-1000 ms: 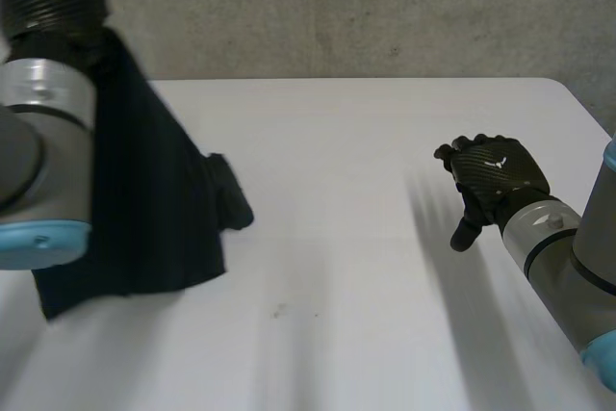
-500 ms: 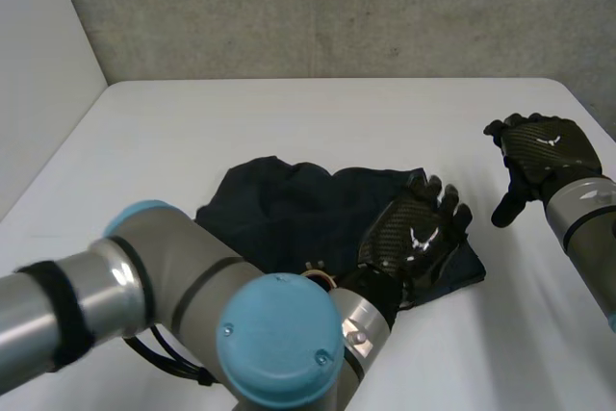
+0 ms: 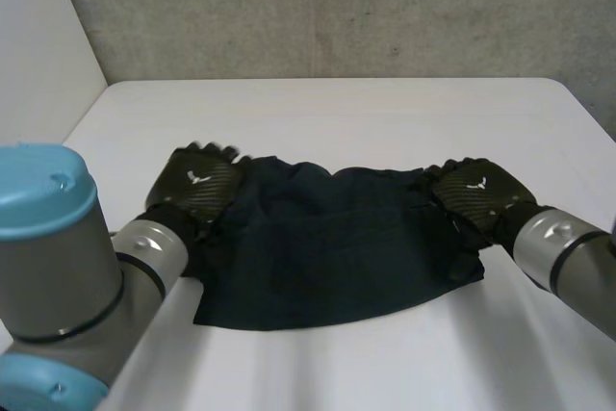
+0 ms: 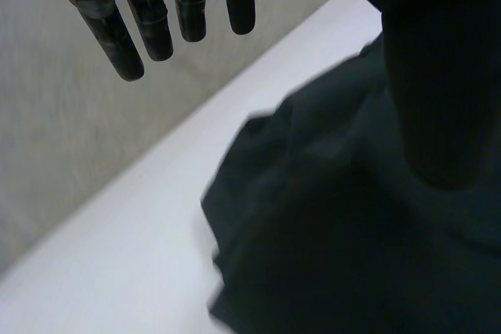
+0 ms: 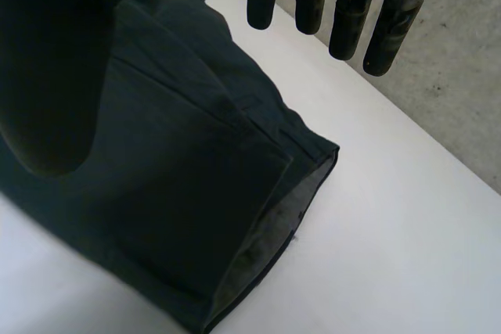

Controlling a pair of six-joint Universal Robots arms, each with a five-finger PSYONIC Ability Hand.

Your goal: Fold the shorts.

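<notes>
shorts (image 3: 327, 257) now laid mid table (image 3: 385, 113) | left hand (image 3: 197, 180), right hand (image 3: 476, 188) shifted to opposite ends, fingers straight, empty | fold pending

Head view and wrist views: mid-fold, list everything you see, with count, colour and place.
shorts: one, dark navy, spread on the middle of the table, between the hands
table: one, white, under the shorts
wall: one, grey concrete, behind the table
left arm: one, grey with a light-blue cap, near side at the left
right arm: one, grey, near side at the right
left hand: one, black, at the shorts' left end, fingers straight
right hand: one, black, at the shorts' right end, fingers straight
</notes>
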